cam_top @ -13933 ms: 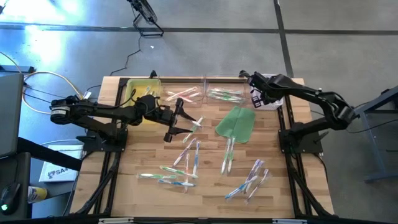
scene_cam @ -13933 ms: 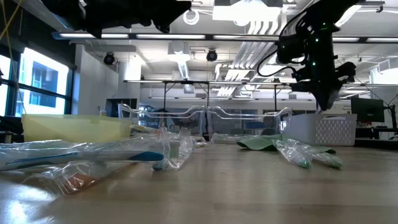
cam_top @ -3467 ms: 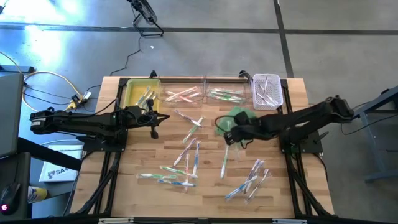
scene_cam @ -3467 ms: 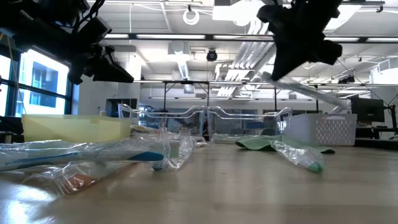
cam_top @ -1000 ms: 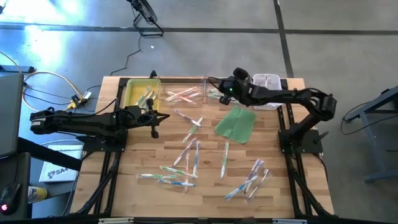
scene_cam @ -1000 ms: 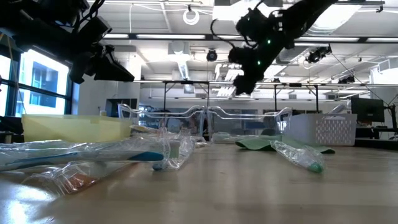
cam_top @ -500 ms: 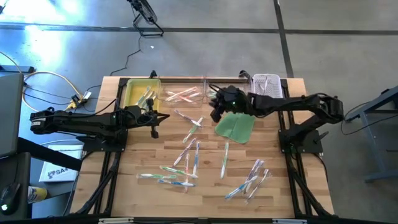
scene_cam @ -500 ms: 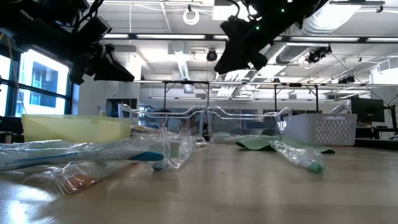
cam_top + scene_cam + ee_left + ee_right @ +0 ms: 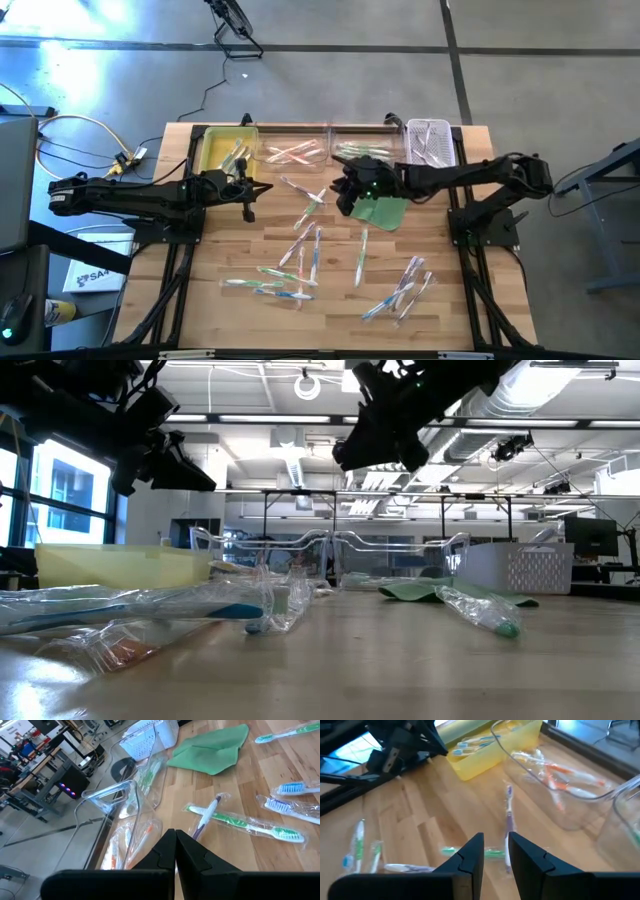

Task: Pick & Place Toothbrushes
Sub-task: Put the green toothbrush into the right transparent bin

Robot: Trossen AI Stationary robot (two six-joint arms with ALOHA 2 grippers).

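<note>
Wooden surface (image 9: 440, 300) strewn with wrapped toothbrushes (image 9: 300, 245).
I see my right gripper (image 9: 342, 192) narrowly parted, empty, above them; left gripper (image 9: 248, 200) shut, empty.

Wrapped toothbrushes (image 9: 150, 610) on table (image 9: 400, 660); both arms overhead.

Counts on the tabletop (image 9: 250, 310)

Four bins along the far edge: one yellow bin (image 9: 212, 150), two clear bins (image 9: 318, 141), one white basket (image 9: 444, 146). One green cloth (image 9: 385, 209). Roughly twelve loose toothbrushes (image 9: 308, 247); binned ones overlap, uncountable.
</note>
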